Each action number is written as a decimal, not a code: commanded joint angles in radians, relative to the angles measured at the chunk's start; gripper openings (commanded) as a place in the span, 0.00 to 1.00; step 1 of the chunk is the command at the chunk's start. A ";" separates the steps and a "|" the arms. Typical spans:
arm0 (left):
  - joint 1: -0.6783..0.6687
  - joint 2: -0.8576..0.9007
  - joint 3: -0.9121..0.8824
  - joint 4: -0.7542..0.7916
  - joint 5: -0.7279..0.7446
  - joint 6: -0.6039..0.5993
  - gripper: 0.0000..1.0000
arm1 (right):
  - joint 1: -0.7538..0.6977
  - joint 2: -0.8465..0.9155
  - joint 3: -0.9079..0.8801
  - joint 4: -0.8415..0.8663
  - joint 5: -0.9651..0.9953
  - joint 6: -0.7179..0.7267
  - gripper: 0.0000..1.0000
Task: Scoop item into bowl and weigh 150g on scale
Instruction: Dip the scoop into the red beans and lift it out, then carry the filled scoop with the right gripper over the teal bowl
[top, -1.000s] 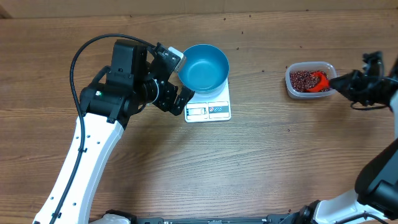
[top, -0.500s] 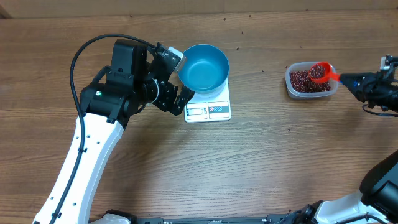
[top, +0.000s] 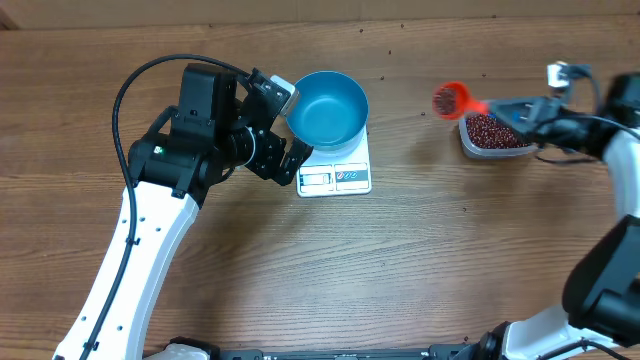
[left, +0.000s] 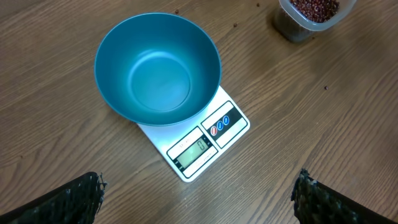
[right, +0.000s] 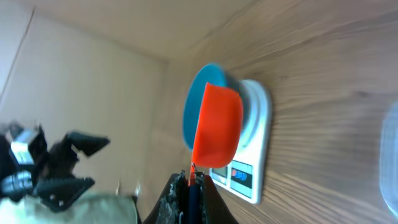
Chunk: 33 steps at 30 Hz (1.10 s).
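Overhead: right gripper (top: 522, 108) clamped on the handle of orange scoop (top: 450, 100), loaded w/ beans (top: 446, 101), just left of clear tub (top: 470, 150). Bowl (top: 328, 107) sits on scale (top: 335, 175), well apart to the left. Risk: a tilt or jerk en route spills beans on the table.

Left wrist: left gripper (left: 199, 205) wide apart, holding nothing. Bowl empty; display hard to read.

Right wrist: scoop seen from underneath, so its load is hidden.

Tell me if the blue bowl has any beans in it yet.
Empty. The bowl on the scale shows only its bare blue inside, in both the overhead and left wrist views.
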 joint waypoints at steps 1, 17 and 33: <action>0.003 -0.007 0.023 0.005 -0.007 -0.015 1.00 | 0.083 0.006 0.016 0.074 -0.034 0.110 0.04; 0.003 -0.007 0.023 0.005 -0.007 -0.014 1.00 | 0.481 -0.018 0.020 0.461 0.475 0.386 0.04; 0.002 -0.007 0.023 0.005 -0.007 -0.014 1.00 | 0.841 -0.142 0.038 0.415 1.266 -0.051 0.04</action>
